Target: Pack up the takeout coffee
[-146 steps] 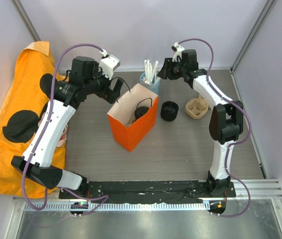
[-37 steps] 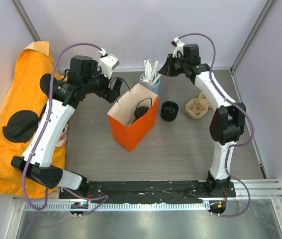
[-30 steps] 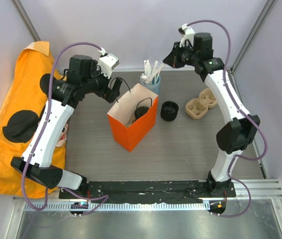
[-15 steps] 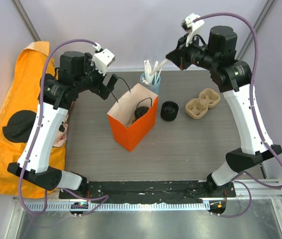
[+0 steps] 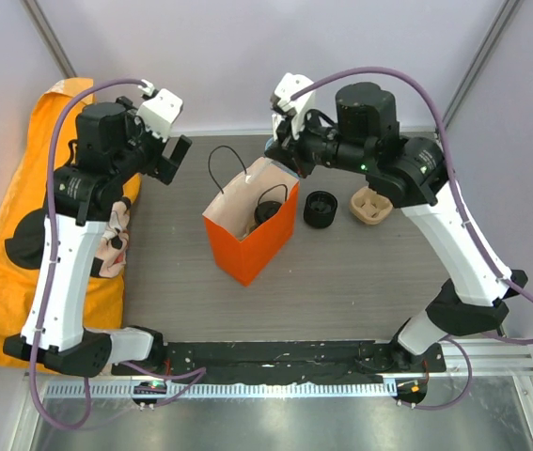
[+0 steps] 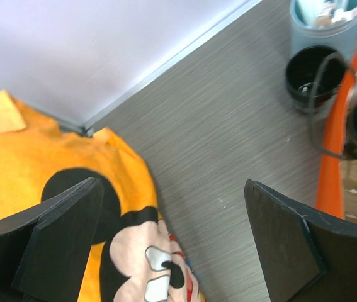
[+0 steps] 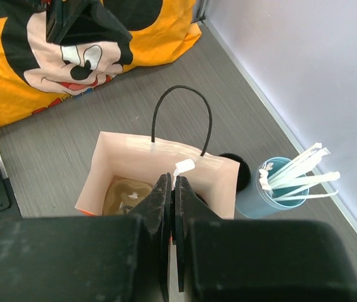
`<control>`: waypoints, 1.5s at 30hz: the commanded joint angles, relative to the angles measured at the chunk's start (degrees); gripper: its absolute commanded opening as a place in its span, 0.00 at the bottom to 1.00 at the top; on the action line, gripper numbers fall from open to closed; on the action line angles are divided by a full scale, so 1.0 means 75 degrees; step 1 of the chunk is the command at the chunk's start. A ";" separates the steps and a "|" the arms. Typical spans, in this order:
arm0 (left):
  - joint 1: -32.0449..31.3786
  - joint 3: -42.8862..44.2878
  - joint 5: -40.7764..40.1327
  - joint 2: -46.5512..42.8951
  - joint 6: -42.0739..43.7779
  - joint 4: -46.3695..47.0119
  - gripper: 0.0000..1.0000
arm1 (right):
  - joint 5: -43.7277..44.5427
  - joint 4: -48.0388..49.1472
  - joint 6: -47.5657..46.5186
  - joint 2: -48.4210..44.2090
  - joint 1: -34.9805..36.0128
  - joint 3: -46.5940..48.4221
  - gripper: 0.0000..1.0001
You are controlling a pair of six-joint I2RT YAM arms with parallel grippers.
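The orange paper bag (image 5: 252,240) stands open in the middle of the table, with a black-lidded coffee cup (image 5: 268,209) inside. In the right wrist view a cardboard carrier (image 7: 126,196) lies at the bottom of the bag (image 7: 112,157). My right gripper (image 5: 282,153) hovers over the bag's far edge, shut on a paper-wrapped straw (image 7: 183,166) whose tip pokes out above the bag's mouth. My left gripper (image 5: 174,153) is raised to the left of the bag, wide open and empty, its fingers (image 6: 291,245) over bare table and cloth.
A blue cup of wrapped straws (image 7: 279,189) stands behind the bag. A black cup (image 5: 320,209) and a cardboard cup carrier (image 5: 371,205) lie to the bag's right. An orange Mickey Mouse cloth (image 5: 22,244) covers the left side. Walls close off the back and sides.
My right arm has swung left from the straw cup to above the bag, carrying the straw. My left gripper has lifted up and away to the left of the bag's handle.
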 commanded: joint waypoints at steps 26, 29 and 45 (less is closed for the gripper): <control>0.0728 -0.0867 0.0126 -0.0836 -0.0378 0.0382 1.00 | 0.3249 0.0902 -0.1228 0.1664 0.2157 -0.1620 0.02; 0.0728 -0.0926 0.0138 -0.0883 -0.0401 0.0370 1.00 | 0.3213 0.0750 -0.1193 0.1817 0.2216 -0.1444 0.02; 0.0775 -0.0972 0.0138 -0.0942 -0.0472 0.0347 1.00 | 0.3201 0.0632 -0.1181 0.2110 0.2298 -0.1490 0.08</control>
